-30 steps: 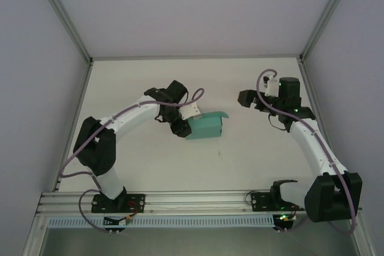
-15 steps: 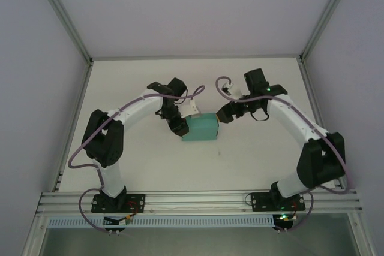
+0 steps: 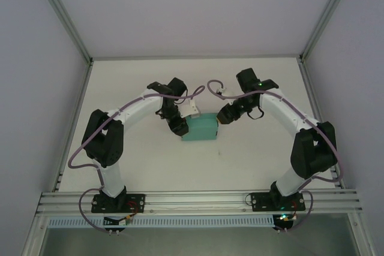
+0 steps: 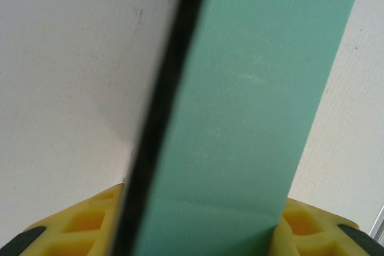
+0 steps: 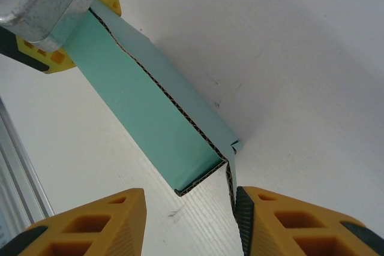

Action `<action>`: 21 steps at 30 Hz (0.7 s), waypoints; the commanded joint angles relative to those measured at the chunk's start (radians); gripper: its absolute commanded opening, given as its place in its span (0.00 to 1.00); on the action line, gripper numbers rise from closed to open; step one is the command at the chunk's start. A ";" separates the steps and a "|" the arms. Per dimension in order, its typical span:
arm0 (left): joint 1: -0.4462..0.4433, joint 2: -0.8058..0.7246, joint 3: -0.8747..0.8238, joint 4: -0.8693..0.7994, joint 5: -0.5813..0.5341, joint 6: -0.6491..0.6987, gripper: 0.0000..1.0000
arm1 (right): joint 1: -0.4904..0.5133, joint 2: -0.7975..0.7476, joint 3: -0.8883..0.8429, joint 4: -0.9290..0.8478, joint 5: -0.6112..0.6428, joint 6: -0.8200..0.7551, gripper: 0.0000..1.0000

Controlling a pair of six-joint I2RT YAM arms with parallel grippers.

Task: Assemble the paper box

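Observation:
The teal paper box (image 3: 202, 129) lies as a small flat box near the middle of the table. My left gripper (image 3: 180, 126) is shut on its left end; the box (image 4: 240, 118) runs out from between the yellow fingers (image 4: 84, 226). My right gripper (image 3: 223, 114) is at the box's right end. There its jaws (image 5: 189, 208) stand apart, astride the open end of the box (image 5: 144, 106). The right pad touches a thin end flap (image 5: 231, 175), and the left finger (image 5: 90, 223) is off the card. The left gripper (image 5: 54, 10) holds the left end.
The white table (image 3: 150, 166) is bounded by grey walls on the left, right and back, with slanted aluminium posts (image 3: 69, 22) at the corners. A metal rail (image 3: 198, 199) carrying both arm bases runs along the near edge.
My right arm swung left from the far right to the box's right end and its jaws narrowed. The raised flap there still sticks out. The left gripper kept its hold.

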 commanded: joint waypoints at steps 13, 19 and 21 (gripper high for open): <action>0.004 -0.024 -0.012 0.026 -0.009 -0.012 0.37 | 0.015 0.062 0.055 -0.005 0.044 0.028 0.21; 0.003 -0.029 -0.017 0.050 -0.005 -0.031 0.37 | 0.037 0.060 0.042 0.028 0.002 0.098 0.04; 0.003 -0.027 -0.024 0.074 -0.009 -0.046 0.37 | 0.056 0.054 0.023 0.065 0.010 0.189 0.00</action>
